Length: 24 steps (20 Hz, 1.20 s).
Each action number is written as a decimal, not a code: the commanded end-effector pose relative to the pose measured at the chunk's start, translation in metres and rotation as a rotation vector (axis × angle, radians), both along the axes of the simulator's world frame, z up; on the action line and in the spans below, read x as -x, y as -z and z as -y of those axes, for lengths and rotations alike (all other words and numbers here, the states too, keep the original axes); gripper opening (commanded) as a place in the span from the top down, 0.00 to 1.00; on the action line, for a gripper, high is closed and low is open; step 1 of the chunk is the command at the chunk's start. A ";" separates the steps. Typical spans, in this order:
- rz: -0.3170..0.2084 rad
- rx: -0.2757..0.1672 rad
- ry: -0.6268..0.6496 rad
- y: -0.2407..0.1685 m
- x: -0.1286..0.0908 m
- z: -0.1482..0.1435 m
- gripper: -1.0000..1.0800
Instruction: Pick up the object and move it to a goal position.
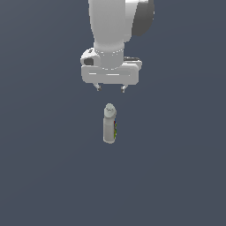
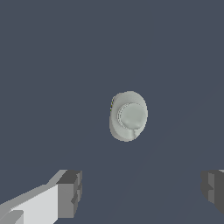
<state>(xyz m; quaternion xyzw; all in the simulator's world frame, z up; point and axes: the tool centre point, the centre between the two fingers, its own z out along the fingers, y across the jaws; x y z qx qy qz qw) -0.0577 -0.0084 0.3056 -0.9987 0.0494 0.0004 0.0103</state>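
The object, a slim pale grey bottle (image 1: 109, 124) with a rounded cap and a green-yellow label strip on its side, stands upright on the dark grey floor. My gripper (image 1: 111, 88) hangs open a short way above its cap, apart from it, with nothing between the fingers. In the wrist view I look straight down on the bottle's cap (image 2: 128, 116). The two fingertips (image 2: 70, 193) show far apart at the picture's edge, wider than the bottle. No goal marker shows in either view.
A plain dark grey floor (image 1: 176, 176) surrounds the bottle on all sides. The white arm (image 1: 115, 26) rises above the gripper. No other objects show.
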 end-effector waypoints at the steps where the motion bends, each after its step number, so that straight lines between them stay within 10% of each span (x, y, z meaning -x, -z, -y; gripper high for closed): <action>1: -0.001 0.004 0.033 0.004 -0.009 0.001 0.04; 24: -0.002 0.020 0.172 0.041 -0.045 0.003 0.04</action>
